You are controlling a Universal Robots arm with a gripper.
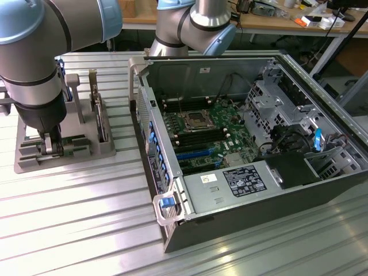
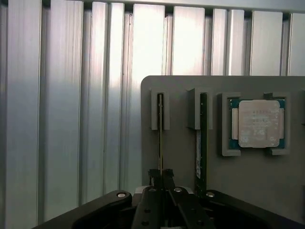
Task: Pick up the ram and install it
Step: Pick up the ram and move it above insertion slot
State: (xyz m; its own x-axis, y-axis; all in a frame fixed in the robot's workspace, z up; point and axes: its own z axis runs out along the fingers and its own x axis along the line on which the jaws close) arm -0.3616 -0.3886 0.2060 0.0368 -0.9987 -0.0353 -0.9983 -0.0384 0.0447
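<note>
Pinching the ram point(image 2: 160, 133) across its thin faces, the gripper point(image 2: 162, 177) has both fingers pressed tog. on the board near its middle, w/ the stick standing on edge in a slot of the grey holder point(image 2: 181, 157). It's prob. slotted upright so the claw can drop straight over it and grab w/o scraping the chips. The ram isn't lifted yet; it sits down in its slot. A second stick point(image 2: 202, 129) stands in the neighbouring slot, just beside but apart, and the CPU point(image 2: 257, 123) lies flat in its own pocket. The open case point(image 1: 230, 221) w/ its motherboard point(image 1: 201, 129) sits towards the exterior view's right of the holder, well apart from the gripper.
</note>
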